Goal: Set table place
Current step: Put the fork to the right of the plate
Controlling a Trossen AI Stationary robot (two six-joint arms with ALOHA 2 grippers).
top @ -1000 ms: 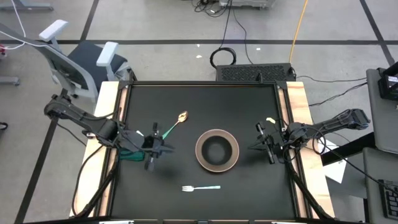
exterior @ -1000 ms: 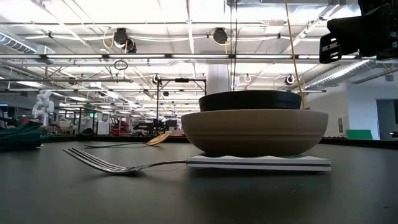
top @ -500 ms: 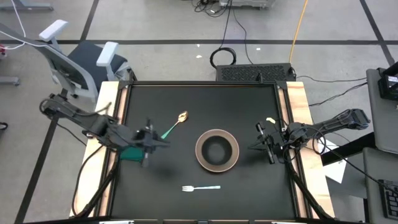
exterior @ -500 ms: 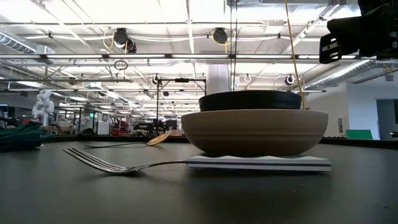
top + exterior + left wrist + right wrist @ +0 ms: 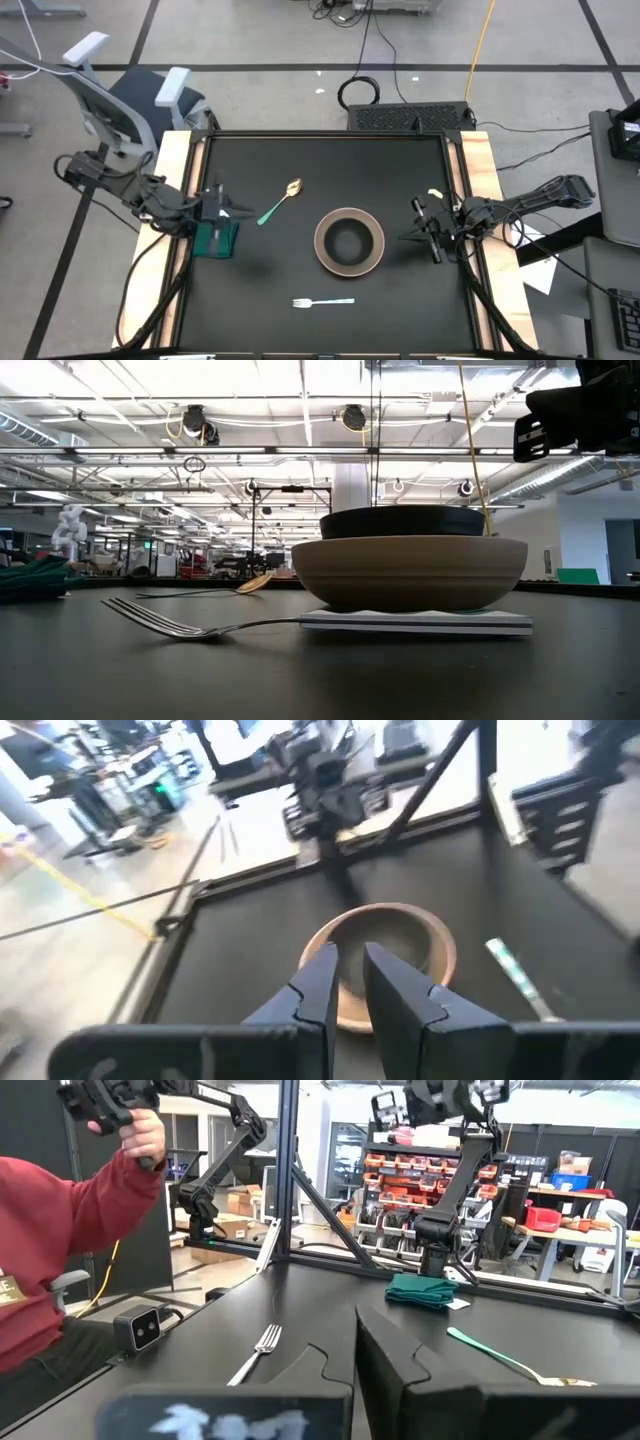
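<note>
A green cloth [image 5: 215, 238] lies at the left edge of the table [image 5: 400, 300], right under the left gripper [image 5: 222, 207], whose fingers [image 5: 318, 982] are nearly pressed together with nothing between them. The spoon [image 5: 279, 201] lies just beyond it, angled to the back right, past the bowl [image 5: 349, 240] sitting in a larger bowl mid-table. The fork [image 5: 322, 302] lies near the front edge, apart from the bowls. The right gripper [image 5: 428, 230] waits at the right edge; whether it is spread I cannot tell. A red-sleeved person [image 5: 60, 1260] is at the front of the table.
</note>
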